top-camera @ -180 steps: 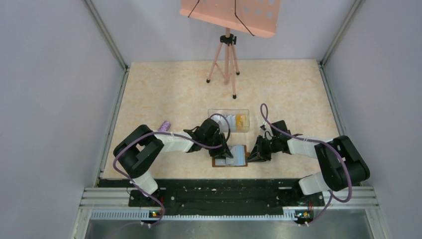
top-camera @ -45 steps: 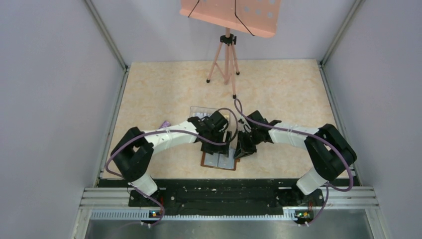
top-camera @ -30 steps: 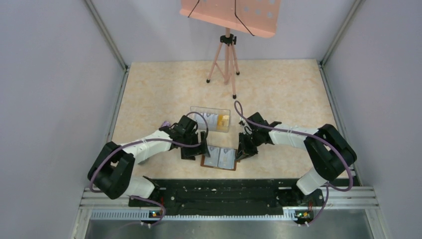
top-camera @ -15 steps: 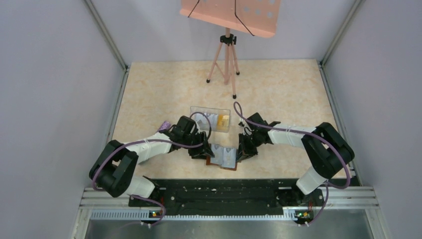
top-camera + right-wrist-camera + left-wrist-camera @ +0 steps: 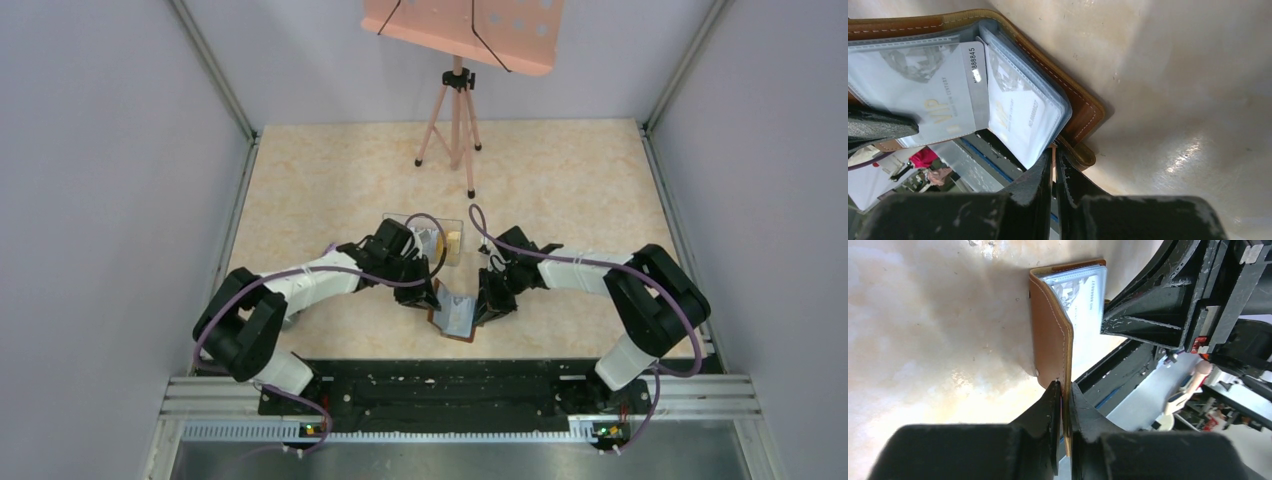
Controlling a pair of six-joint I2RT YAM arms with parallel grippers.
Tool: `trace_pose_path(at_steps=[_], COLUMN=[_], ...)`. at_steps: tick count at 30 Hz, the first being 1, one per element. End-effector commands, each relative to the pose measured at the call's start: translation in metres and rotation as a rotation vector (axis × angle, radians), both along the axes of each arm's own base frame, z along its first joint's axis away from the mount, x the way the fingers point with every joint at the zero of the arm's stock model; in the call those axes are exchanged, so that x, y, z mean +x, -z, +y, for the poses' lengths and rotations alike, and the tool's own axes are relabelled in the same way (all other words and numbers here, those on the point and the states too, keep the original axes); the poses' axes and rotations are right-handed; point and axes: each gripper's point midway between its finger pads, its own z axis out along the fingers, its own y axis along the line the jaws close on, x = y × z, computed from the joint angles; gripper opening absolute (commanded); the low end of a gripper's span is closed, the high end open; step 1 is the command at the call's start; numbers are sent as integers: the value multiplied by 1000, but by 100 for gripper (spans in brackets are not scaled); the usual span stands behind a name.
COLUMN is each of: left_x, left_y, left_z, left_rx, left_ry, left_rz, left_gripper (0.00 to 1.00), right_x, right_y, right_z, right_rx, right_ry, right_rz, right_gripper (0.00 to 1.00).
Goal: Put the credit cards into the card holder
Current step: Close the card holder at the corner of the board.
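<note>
Digits on credit cards [image 5: 933,95] in card holder [image 5: 1075,100]: wrist-only

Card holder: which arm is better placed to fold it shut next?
Probably left. The left gripper pinches the raised cover of the card holder and can swing it over; the right gripper clamps the opposite edge, anchoring it.

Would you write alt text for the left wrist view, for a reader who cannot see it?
The left tool pinches the edge of a brown wallet, holding that flap raised off the pale table. Pale cards show in its clear pockets, with the right arm close beside.
</note>
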Motion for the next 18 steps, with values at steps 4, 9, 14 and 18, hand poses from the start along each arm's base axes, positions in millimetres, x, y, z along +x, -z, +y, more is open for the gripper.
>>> trace_pose_path(at_steps=[4,9,14,18], left_x=[13,14,15,15], left_y=[-9,-11,-12,-8], left_z=[6,12,19,19], left_rx=[130,199,276,296], left_ry=[18,41,69,85], left_rz=[-83,-88,-98,-94], left_gripper=[1,0,0,0], right_x=[25,38,45,48], right_y=[-21,-32,-30,-27], right_z=[6,1,-2,3], right_rx=[24,21,8,29], right_ry=[4,20,5,-24], right_rz=[-123,-177,-195,-207], right_gripper=[11,29,36,38])
